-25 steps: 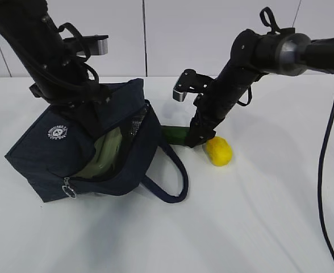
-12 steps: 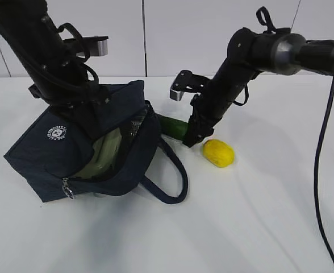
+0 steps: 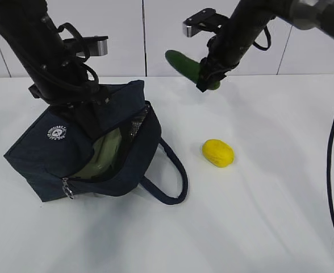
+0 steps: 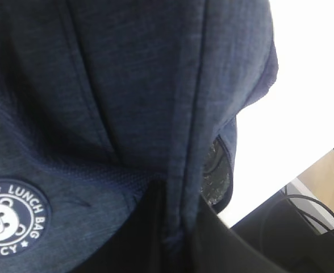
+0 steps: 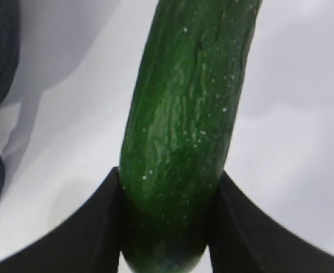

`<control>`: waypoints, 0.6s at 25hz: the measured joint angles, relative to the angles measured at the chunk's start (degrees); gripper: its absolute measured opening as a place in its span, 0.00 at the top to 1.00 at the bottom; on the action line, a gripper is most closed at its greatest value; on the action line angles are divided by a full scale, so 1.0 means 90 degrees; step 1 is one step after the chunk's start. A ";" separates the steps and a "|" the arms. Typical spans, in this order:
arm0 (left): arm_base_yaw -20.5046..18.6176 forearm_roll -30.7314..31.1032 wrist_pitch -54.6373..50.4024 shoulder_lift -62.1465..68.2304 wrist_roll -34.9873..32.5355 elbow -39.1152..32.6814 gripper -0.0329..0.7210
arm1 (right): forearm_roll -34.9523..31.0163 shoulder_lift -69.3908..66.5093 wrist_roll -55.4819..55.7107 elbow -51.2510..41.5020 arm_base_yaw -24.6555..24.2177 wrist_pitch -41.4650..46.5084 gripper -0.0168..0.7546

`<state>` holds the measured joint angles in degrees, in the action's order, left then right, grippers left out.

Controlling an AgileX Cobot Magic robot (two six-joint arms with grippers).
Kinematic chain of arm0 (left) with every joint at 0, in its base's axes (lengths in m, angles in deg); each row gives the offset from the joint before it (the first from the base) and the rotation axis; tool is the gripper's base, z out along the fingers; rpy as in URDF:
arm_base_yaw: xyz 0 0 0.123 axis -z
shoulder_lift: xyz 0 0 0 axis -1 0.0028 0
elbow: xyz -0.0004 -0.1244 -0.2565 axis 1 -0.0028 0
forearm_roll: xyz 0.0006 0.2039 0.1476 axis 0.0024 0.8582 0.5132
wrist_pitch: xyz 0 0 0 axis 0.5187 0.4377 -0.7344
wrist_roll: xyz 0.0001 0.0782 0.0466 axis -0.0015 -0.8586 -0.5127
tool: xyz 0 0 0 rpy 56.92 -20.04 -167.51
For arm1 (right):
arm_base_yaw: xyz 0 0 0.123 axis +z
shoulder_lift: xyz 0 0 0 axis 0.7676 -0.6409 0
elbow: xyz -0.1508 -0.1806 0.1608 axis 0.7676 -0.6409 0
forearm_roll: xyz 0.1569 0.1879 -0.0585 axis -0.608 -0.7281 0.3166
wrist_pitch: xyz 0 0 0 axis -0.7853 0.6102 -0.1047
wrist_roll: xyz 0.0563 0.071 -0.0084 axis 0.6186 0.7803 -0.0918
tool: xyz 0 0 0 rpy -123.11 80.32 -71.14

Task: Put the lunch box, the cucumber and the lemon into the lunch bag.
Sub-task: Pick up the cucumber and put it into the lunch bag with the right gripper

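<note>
Right claw [image 5: 167,227] clamping cucumber [image 5: 184,125] aloft, left claw pinching lunch bag [image 3: 53,153] — lemon [image 3: 218,153] on table.

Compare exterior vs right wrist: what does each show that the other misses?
Exterior only: the lemon on the table, the lunch bag gaping with the lunch box inside, the left arm at the bag's top, and the cucumber lifted well above the table.
Right wrist only: both fingers of the right pincer pressed against the cucumber's lower end.
Both: the cucumber in the right pincer.

Black jointed arms [image 3: 47,51]; silver-grey wrist cameras [image 3: 93,45]; black cables [image 3: 332,153].
</note>
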<state>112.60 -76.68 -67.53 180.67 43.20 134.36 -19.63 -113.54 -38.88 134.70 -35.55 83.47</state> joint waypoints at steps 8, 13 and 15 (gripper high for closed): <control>0.0000 -0.0025 0.0627 0.0000 0.0104 0.0000 0.93 | -0.1989 0.0193 0.0991 -0.0032 -0.0476 0.0025 0.60; -0.0055 -0.0043 0.0868 0.0000 0.0192 0.0000 0.93 | -0.2673 0.0554 0.0960 -0.0831 -0.0478 0.0038 0.60; -0.0114 -0.0070 0.0897 0.0000 0.0196 0.0000 0.93 | -0.2838 0.0875 0.0789 -0.1413 -0.0478 0.0038 0.60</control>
<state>111.58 -77.31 -59.46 180.67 44.96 134.36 -45.18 -105.67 -31.78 121.98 -39.85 83.82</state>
